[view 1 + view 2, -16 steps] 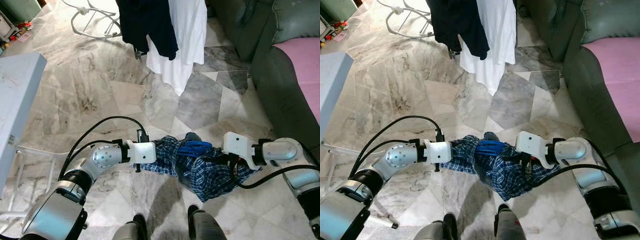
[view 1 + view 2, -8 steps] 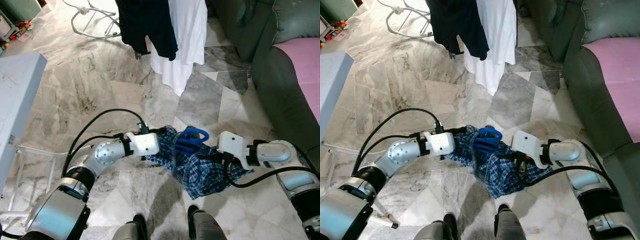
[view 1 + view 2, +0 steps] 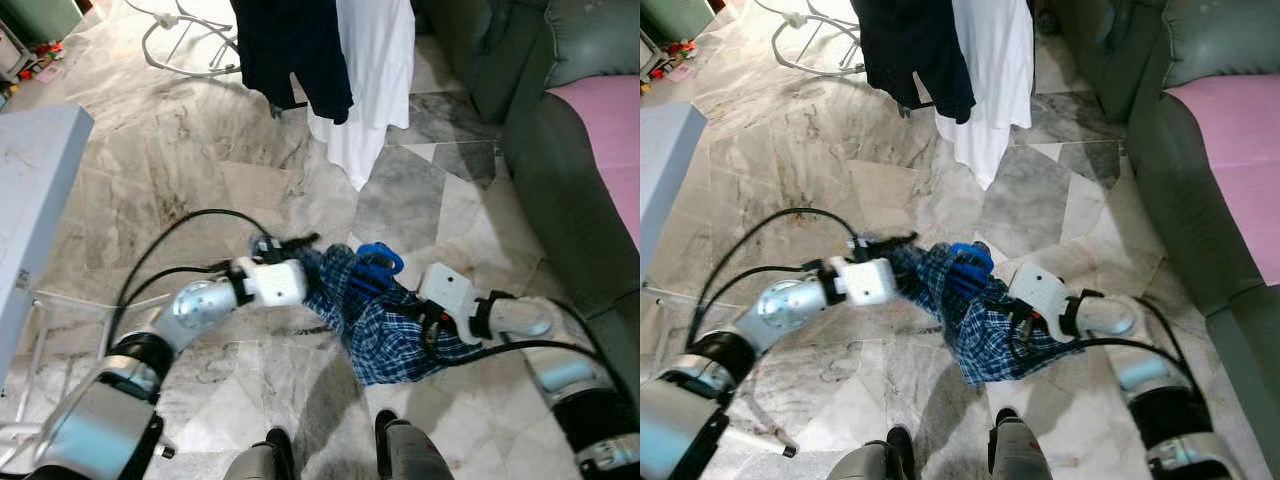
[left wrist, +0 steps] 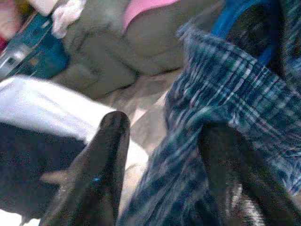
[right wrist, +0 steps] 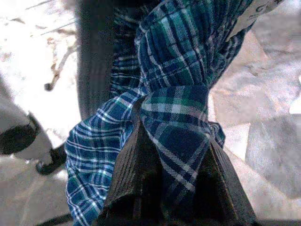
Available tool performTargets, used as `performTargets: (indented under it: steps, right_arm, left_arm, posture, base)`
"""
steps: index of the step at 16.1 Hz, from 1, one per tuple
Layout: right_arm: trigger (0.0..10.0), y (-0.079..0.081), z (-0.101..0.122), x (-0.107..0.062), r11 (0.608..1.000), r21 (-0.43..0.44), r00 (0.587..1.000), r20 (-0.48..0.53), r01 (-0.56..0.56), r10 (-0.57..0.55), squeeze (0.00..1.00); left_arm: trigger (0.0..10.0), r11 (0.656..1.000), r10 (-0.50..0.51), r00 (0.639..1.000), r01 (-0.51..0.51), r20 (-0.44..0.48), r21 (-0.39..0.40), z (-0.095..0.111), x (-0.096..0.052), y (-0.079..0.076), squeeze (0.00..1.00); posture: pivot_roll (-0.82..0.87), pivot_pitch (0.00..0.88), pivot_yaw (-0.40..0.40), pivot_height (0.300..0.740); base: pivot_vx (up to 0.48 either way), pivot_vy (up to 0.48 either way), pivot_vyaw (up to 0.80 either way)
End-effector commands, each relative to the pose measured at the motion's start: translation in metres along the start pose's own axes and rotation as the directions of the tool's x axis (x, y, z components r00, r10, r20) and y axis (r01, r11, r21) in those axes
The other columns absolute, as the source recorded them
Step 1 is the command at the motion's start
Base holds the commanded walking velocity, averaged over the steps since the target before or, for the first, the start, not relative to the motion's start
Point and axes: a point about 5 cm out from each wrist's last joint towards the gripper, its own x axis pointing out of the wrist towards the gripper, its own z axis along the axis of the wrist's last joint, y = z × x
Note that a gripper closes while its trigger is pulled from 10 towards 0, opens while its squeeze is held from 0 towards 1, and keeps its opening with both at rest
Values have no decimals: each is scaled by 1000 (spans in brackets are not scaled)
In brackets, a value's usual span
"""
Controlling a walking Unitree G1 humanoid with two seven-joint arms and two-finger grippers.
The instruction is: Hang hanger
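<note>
Shirt: a blue checked shirt (image 3: pixel 385 325) is held up in the lower middle of the left eye view, stretched between the two arms and hanging down above the marble floor (image 3: pixel 190 170).
Hanger: a blue hanger (image 3: pixel 378 262) is seen poking out of the top of the shirt, just right of the middle of the frame.
Left gripper: the left gripper (image 4: pixel 160 165) is seen in the left wrist view with its two black fingers (image 4: pixel 101 174) spread apart; checked cloth is draped over one of them, so the cloth is hooked, not pinched.
Right gripper: the right gripper (image 5: pixel 171 155) is seen in the right wrist view with its fingers squeezed tight on a fold of the shirt.
Hanging place: a dark garment (image 3: pixel 295 50) and a white garment (image 3: pixel 375 70) are seen hanging at the top middle of the frame, well apart from the held shirt; a rail is probably up there, but it is cut off by the frame.
Risk of slipping: the cloth could slide off the spread left fingers if the arms are lifted fast.
Risk of losing the hanger: the hanger is gripped by nothing that can be seen, so it could fall out of the shirt if the shirt is tipped.
Risk of dragging: the low end of the shirt could be caught under the robot's feet (image 3: pixel 275 440).
</note>
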Motion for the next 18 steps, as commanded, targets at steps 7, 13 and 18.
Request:
performTargets:
  steps: [7, 13, 18]
  right_arm:
    - [0, 11, -25, 0, 916, 253, 949, -35, 312, -313, 0]
    - [0, 16, -41, -5, 695, 404, 791, -138, 595, -596, 0]
    - [10000, 30, -44, 12, 673, 411, 780, -189, 615, -597, 0]
  left_arm:
    - [10000, 713, 416, 823, -559, -386, -423, -41, -29, -31, 1000]
    - [10000, 348, 404, 547, -833, -733, -430, -63, -47, -70, 1000]
    - [10000, 282, 374, 617, -787, -693, -549, -57, -31, -65, 0]
  posture:
    - [-296, 242, 124, 740]
    - [-304, 232, 115, 740]
    - [-312, 179, 111, 740]
  base:
    - [0, 0, 0]
    - [0, 0, 0]
    - [0, 0, 0]
